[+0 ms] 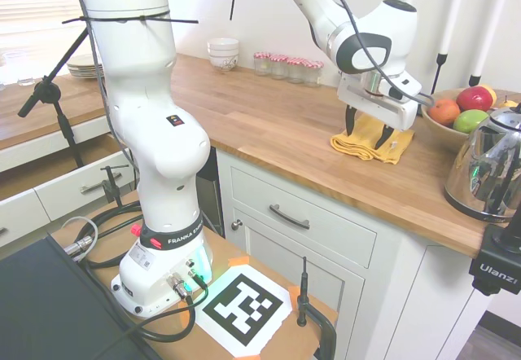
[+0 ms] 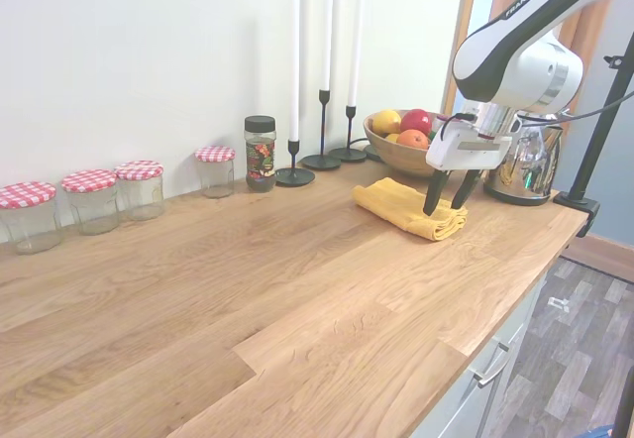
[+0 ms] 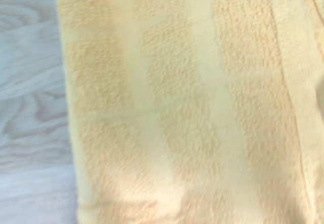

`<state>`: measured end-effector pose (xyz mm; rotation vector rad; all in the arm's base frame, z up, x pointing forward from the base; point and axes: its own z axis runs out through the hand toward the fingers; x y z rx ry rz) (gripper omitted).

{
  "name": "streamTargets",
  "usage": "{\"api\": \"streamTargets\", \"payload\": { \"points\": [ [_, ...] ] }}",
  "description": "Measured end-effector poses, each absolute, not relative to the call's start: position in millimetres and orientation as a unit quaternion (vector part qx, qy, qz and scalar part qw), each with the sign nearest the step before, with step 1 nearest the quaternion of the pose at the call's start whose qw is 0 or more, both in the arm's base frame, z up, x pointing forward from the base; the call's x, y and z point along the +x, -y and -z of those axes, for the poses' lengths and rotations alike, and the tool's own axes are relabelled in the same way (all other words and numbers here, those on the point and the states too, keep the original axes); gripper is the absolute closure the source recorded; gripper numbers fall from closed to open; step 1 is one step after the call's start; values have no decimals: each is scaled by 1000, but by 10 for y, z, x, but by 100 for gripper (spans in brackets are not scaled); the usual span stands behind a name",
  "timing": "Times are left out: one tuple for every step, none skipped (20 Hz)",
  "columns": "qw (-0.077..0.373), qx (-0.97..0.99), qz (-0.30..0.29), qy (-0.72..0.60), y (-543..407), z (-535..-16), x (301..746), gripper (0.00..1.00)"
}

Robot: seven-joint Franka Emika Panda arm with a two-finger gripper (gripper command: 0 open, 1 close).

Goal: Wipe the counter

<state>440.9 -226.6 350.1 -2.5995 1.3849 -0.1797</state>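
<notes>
Going left to right in the second exterior view: four clear glass jars with red-checked lids (image 2: 92, 200) stand along the wall, then a dark-capped spice jar (image 2: 260, 153), three black candlesticks with white tapers (image 2: 322, 121), and a wooden bowl of mixed fruit (image 2: 401, 136). The long honey-brown butcher-block counter (image 2: 248, 289) runs under all of it, over white cabinets with bar handles.

Near the counter's right end lies a folded yellow terry cloth (image 2: 401, 205), flat on the wood, just in front of the bowl. The white arm's two-finger gripper (image 2: 448, 201) is down at the cloth's right edge, dark fingers apart, tips at or touching the fabric (contact not certain). Nothing is clamped. A shiny chrome kettle (image 2: 523, 165) sits behind the gripper.

The wrist view is filled with cloth texture, with wood grain along one side.

Progress: early, by the look of it. The cloth is folded and not gripped; grasping it and sweeping across the counter are left. No spill or wet mark is visible.
</notes>
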Motion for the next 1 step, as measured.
{"api": "streamTargets", "payload": {
  "points": [
    [96,-877,62,-467,2257,-3517,4390,0]
  ]
}}
